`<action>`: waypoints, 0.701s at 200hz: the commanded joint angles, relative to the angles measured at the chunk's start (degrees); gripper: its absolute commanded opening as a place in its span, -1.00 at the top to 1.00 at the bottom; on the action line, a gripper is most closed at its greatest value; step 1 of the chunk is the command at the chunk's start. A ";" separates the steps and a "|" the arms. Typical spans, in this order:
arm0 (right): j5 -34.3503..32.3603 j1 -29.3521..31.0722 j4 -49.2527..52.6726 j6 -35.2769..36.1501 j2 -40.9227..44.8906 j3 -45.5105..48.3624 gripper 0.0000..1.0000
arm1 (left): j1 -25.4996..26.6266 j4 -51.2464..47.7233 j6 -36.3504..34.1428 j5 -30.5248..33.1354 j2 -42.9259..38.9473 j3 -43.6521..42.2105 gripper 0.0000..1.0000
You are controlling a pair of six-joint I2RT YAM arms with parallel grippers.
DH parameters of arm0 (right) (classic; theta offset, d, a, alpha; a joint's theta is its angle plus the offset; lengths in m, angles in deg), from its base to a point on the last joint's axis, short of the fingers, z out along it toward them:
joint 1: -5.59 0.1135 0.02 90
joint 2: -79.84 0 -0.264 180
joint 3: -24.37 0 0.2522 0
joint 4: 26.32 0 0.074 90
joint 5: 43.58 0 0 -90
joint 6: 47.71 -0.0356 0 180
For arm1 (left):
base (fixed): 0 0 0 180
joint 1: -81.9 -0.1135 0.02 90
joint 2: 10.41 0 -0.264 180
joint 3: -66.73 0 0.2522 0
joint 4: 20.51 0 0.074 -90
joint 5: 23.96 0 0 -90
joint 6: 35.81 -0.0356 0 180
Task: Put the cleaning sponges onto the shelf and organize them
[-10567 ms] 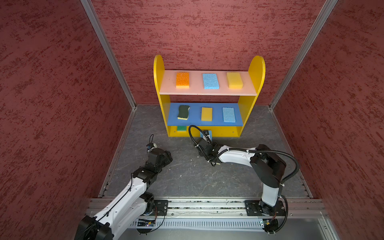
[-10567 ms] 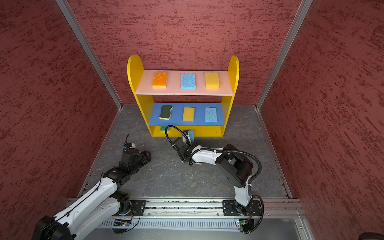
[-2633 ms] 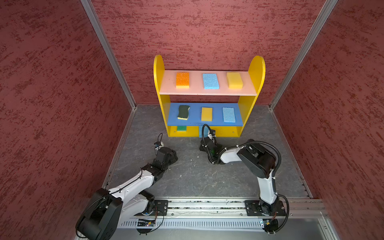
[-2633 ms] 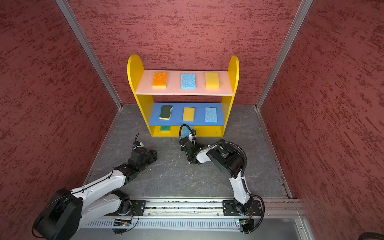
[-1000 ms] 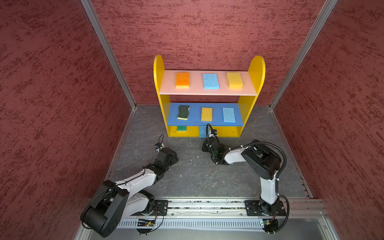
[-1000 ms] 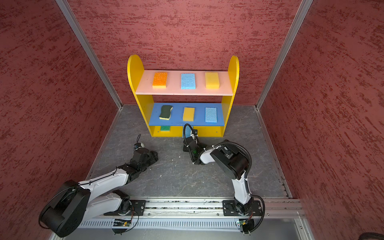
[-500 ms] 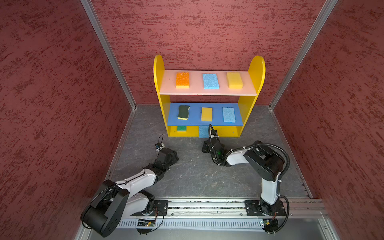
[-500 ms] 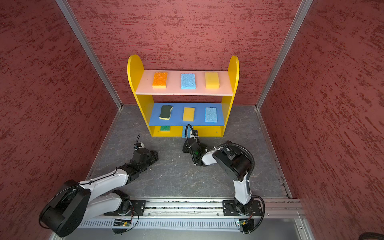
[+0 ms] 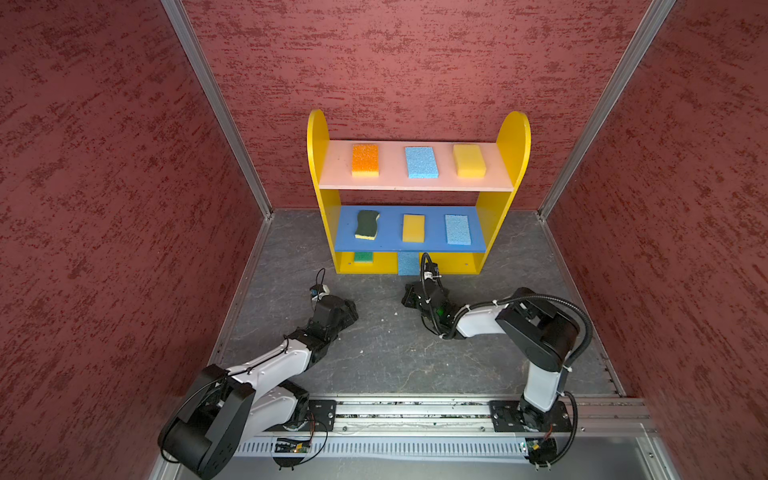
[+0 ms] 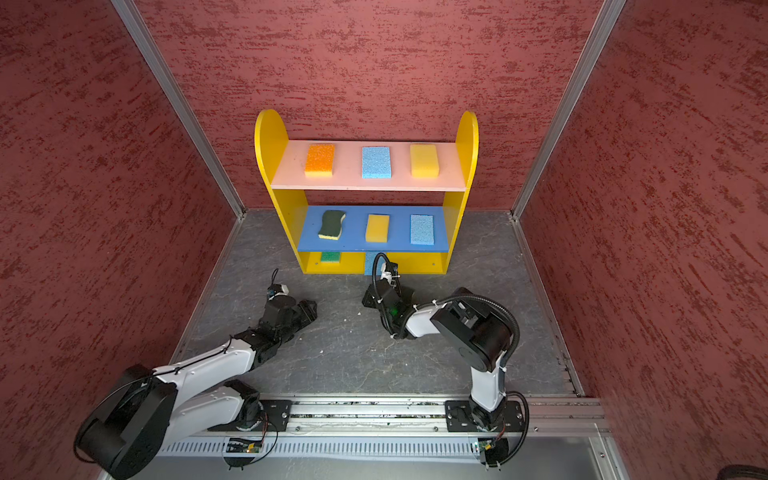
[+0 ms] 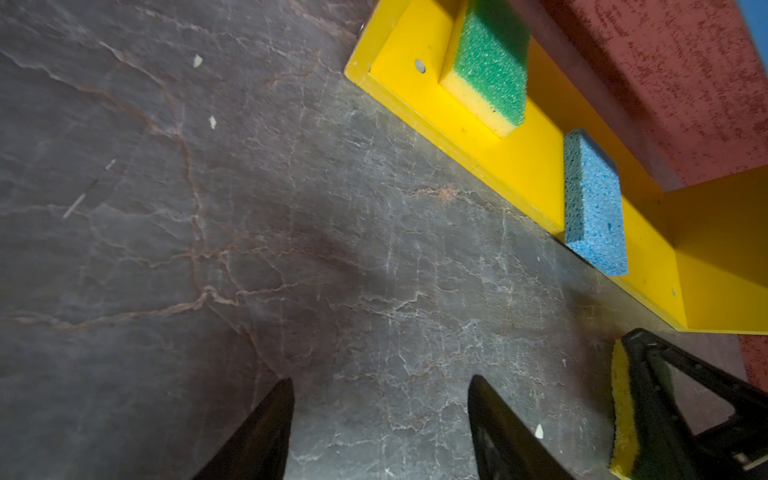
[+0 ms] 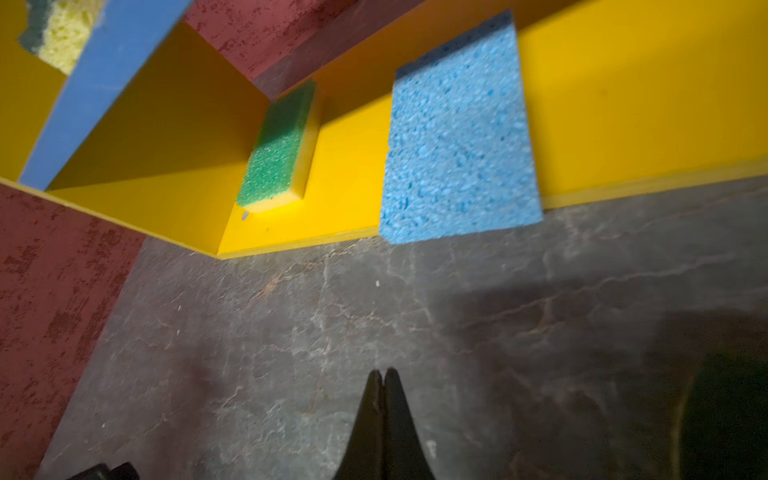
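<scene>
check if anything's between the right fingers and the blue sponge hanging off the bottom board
Nothing visible does. Only bare grey floor lies between the right gripper, fingers shut, and the light blue sponge jutting over the front edge of the yellow base. The green-topped sponge sits apart, off to one side.

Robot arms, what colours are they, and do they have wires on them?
The left arm and the right arm have white shells and chunky black round joints. The left gripper and the right gripper have pointed black fingers. Thin black wires run along both, and a thick ribbed black hose loops over the right arm. A tiny green light glows near its wrist.
</scene>
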 commanded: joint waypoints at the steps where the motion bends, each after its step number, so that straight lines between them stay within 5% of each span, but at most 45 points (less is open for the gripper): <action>1: -2.66 1.69 0.24 -4.19 1.85 -0.54 1.00 | -0.18 -2.62 -0.01 -0.40 -3.46 -0.60 -0.34; 81: -5.59 4.09 -5.63 -17.37 -1.38 0.42 1.00 | -0.45 -14.60 0.34 -0.14 -17.67 -0.22 -0.35; 140: -4.86 2.78 -9.52 -23.07 -4.88 1.30 1.00 | -0.93 -16.13 0.05 -0.88 -20.09 0.09 -0.35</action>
